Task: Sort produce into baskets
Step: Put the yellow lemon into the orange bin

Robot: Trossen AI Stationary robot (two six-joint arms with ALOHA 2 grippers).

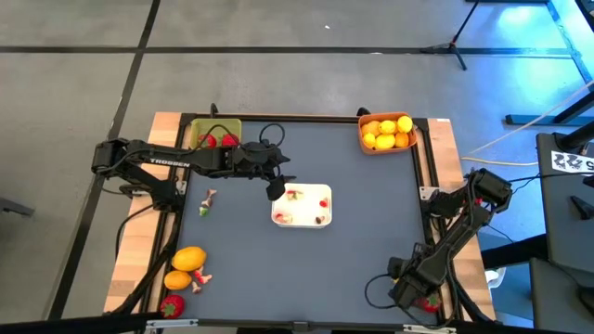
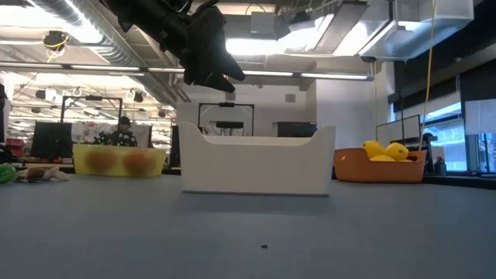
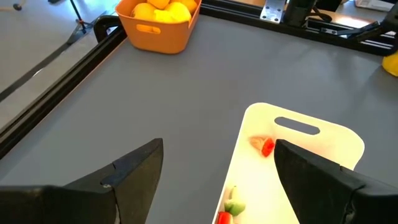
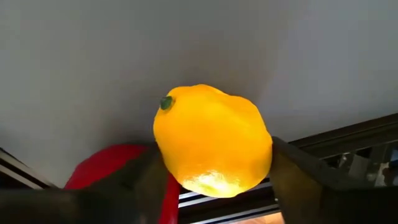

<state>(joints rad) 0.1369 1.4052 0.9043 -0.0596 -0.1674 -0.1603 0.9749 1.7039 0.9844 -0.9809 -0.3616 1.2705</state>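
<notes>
White tray (image 1: 302, 220) alone interrupts the bare middle of the mat (image 1: 371, 241).

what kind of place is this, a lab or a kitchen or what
Most likely a robotics lab or workshop: the low view shows exposed ceiling ducts, rows of monitors and a person seated behind the table, and a tripod stands on the concrete floor.
</notes>
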